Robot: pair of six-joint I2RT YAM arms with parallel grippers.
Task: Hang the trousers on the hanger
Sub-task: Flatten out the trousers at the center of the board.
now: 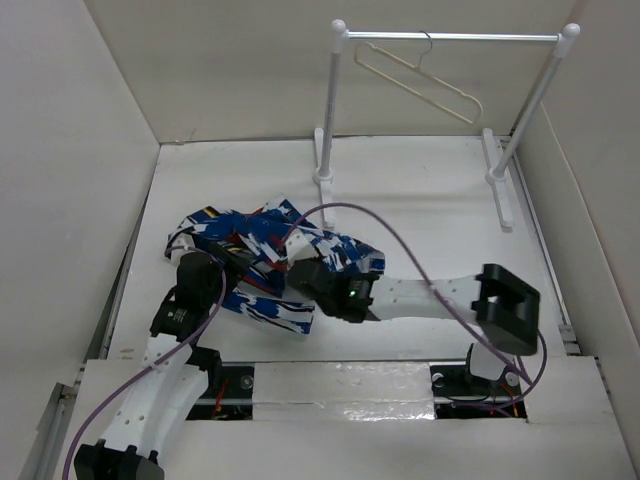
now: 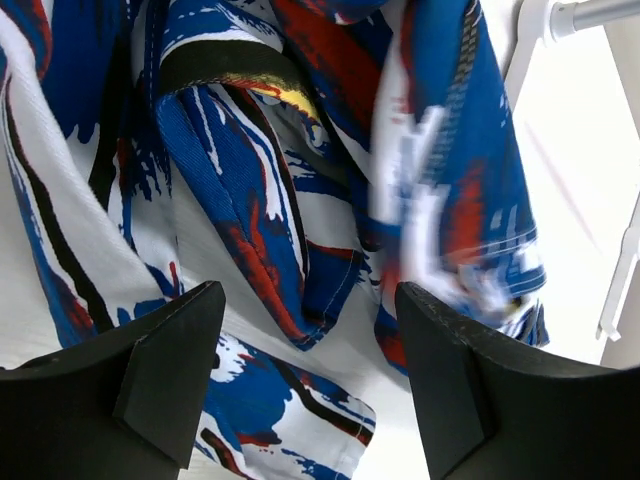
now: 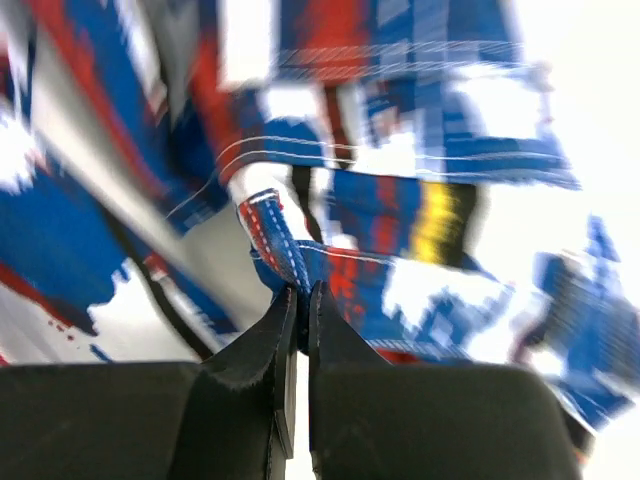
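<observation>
White walls stood round a white table (image 1: 420,200). The trousers (image 1: 265,255) lay in a crumpled heap on the near left part of that table. They were blue with white, red, black and yellow marks. They were not on the hanger yet.

The right tool (image 3: 298,300) was down on the right side of the heap. Its two fingers were pressed together, and a folded edge of the trousers sat right at their tips. It looked like a small pinch of cloth was held there. That picture was blurry, so I could not tell how much.

The left tool (image 2: 310,370) was over the left side of the heap. Its fingers were wide apart and held nothing.

The hanger (image 1: 418,82) hung by its hook from a rail (image 1: 450,37) at the far side of the table, well apart from the trousers.

I think the step was getting hold of the trousers. Next, the left tool would need to go down and close on another edge. Then both arms could lift the cloth and spread it out. The cloth was floppy, so a small pinch could slip.
</observation>
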